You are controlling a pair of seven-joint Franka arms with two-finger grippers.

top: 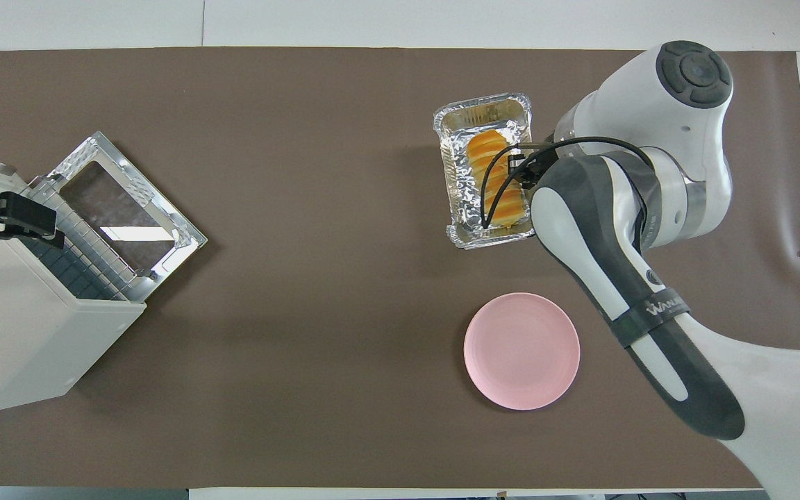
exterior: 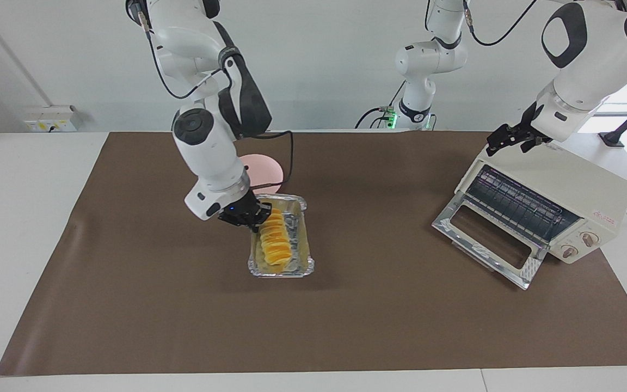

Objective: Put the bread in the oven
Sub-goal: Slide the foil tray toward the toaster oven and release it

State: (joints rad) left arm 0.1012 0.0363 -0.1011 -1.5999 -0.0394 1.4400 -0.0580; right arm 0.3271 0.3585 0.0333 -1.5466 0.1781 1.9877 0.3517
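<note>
The right gripper (exterior: pixel 251 216) is clenched on the rim of the foil tray (exterior: pixel 300 260), raised above the bench (exterior: pixel 346 316). The bread (exterior: pixel 274 245) lies in it. The left gripper (exterior: pixel 512 139), released, hovers over the open oven (exterior: pixel 575 190).

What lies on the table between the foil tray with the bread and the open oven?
Nothing but bare brown mat lies between the foil tray holding the bread and the oven, seen in the overhead view.

Brown-matted table (exterior: pixel 346 326) — oven (exterior: pixel 547 209), pink plate (top: pixel 521 351) directly on it.
</note>
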